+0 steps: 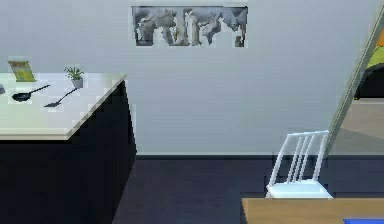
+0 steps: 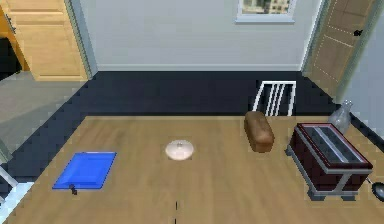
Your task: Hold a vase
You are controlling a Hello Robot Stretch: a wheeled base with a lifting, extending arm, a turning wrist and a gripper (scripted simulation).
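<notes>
On the wooden table (image 2: 200,185) in the arm side view, a pale grey, see-through vessel with a narrow neck and a wide base (image 2: 342,115) stands near the far right corner. Its shape fits a vase. It stands just behind a dark red box-like appliance (image 2: 330,158). A corner of the same kind of wooden table (image 1: 300,212) lies at the forward view's bottom right.
The table also holds a blue flat pad (image 2: 85,170), a pale round dish (image 2: 180,150), a brown loaf (image 2: 260,131) and a thin dark stick (image 2: 178,212). A white chair (image 2: 275,97) (image 1: 300,165) stands at its far side. A dark counter (image 1: 60,115) carries a small plant (image 1: 74,75).
</notes>
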